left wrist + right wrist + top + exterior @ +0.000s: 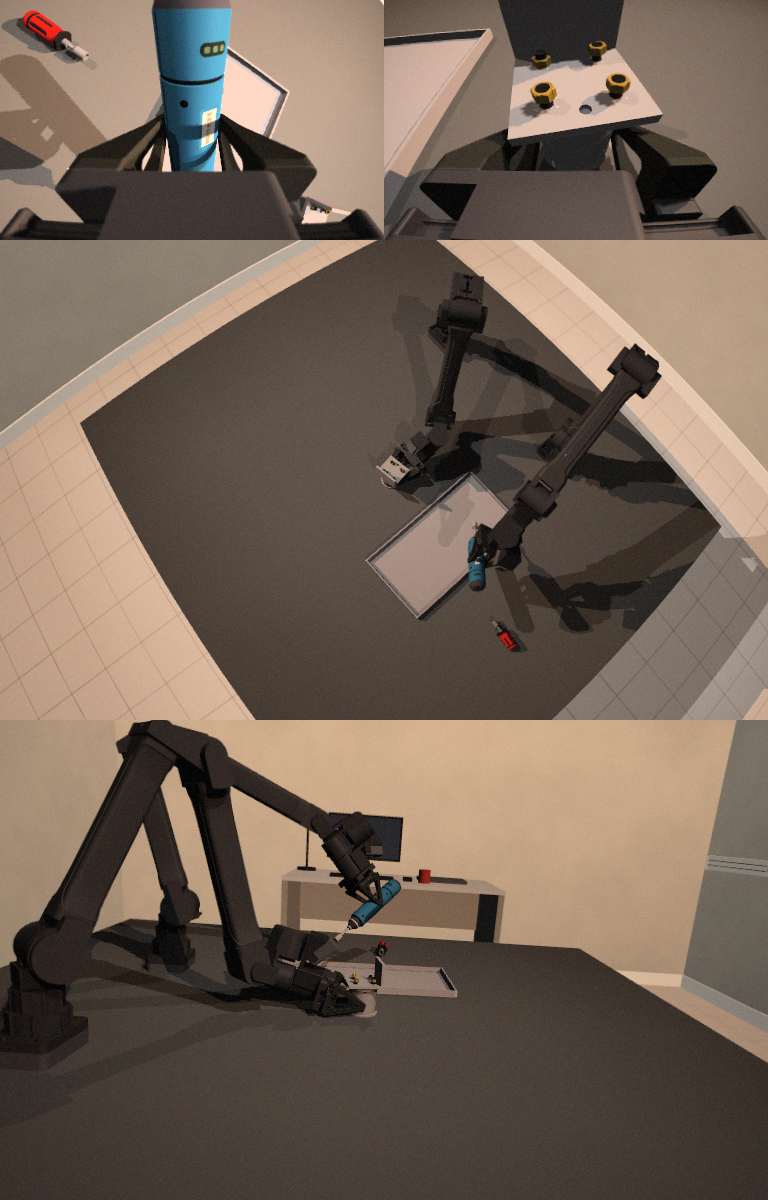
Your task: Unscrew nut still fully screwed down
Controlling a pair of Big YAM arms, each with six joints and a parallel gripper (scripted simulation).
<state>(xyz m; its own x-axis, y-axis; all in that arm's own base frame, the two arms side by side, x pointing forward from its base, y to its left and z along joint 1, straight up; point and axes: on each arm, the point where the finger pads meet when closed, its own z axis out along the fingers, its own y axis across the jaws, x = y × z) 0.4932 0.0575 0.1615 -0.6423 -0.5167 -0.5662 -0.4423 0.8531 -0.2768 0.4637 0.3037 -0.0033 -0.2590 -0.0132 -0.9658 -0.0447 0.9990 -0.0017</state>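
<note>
My left gripper (378, 896) (192, 120) is shut on the blue electric driver (476, 573) (368, 911) (192, 60) and holds it in the air, tilted, its bit pointing down over the tray's edge. My right gripper (357, 1004) (575, 120) is closed around the standing joint module (369, 1002) (576, 155), under the bracket (398, 477) (362, 984) (574, 80). In the right wrist view, the back left nut (541, 62) sits low with its stud showing above. The other three nuts (597, 49) (543, 93) (618, 83) stand raised above the plate. No tool touches a nut.
A shallow white tray (393, 589) (419, 993) (445, 100) lies beside the module, between it and the red hand driver (506, 639) (382, 945) (45, 26). The bracket's dark upright wall (561, 30) rises behind the two back nuts. The left arm reaches over the tray's near corner.
</note>
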